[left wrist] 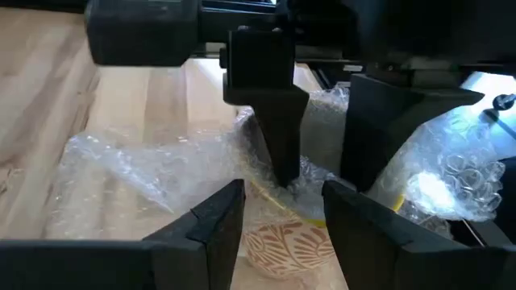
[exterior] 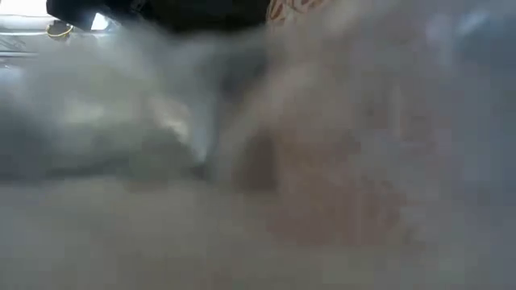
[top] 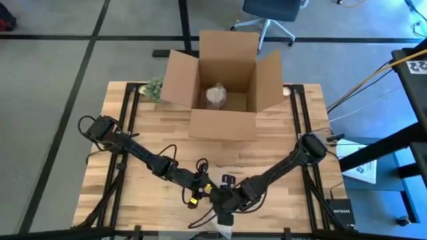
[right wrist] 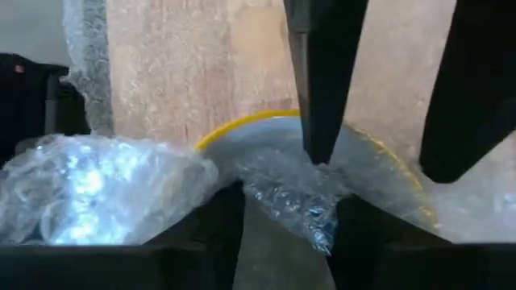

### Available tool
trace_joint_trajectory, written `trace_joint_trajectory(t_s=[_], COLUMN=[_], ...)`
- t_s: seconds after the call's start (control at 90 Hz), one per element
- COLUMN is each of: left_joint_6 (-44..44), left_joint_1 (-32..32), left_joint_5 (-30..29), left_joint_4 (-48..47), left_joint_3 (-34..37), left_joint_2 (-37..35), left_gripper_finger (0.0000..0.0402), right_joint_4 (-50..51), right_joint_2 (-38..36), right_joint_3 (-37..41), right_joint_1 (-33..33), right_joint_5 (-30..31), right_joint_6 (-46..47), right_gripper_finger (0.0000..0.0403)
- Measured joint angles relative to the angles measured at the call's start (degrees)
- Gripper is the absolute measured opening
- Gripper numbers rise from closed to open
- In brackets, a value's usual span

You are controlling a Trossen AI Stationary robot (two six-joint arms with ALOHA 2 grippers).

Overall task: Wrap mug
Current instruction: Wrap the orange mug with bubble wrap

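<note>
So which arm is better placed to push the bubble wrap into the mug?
Probably the right. Its tool stands open just over the mug at the yellow rim, with bubble wrap bunched under it. The left tool is open low by the mug's patterned side.

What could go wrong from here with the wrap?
1. The clear bubble wrap looks loose around the patterned yellow-rimmed mug; it may slip off if either gripper lets go.
2. The left gripper and right gripper work close together at the wooden table's near edge, risking collision or pushing the mug off.
</note>
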State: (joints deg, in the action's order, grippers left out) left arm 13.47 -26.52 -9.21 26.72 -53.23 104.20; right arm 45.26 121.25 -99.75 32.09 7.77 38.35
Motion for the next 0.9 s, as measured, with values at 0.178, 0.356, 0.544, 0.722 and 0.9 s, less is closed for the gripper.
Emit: trace_joint_trajectory(t_s=[0.178, 0.356, 0.544, 0.722, 0.9], left_joint_6=[0.0, 0.0, 0.0, 0.1, 2.8], left_joint_1=[0.0, 0.1, 0.0, -0.8, -2.6], left_joint_5=[-0.1, -0.4, -0.3, 0.3, 0.1], left_joint_4=[0.0, 0.3, -1.0, -3.2, -4.0], left_joint_3=[0.0, 0.0, 0.0, 0.2, 0.3], left_joint_2=[0.0, 0.0, -0.9, -3.5, -6.9], left_gripper_finger=[0.0154, 0.0154, 0.0154, 0.0154, 0.0154], right_joint_4=[-0.8, -1.5, -1.6, -1.0, 0.0], right_joint_2=[0.1, 2.8, 3.2, 3.8, 3.7], right_joint_3=[0.6, 1.5, 0.3, -2.7, -5.1], right_joint_1=[-2.3, -3.7, -3.5, -3.2, -3.1], right_joint_5=[-2.6, -7.6, -6.7, -6.9, -5.9], right_joint_6=[-1.1, -1.4, -1.3, -2.0, -3.0], right_gripper_finger=[0.0088, 0.0055, 0.0030, 0.0023, 0.0023])
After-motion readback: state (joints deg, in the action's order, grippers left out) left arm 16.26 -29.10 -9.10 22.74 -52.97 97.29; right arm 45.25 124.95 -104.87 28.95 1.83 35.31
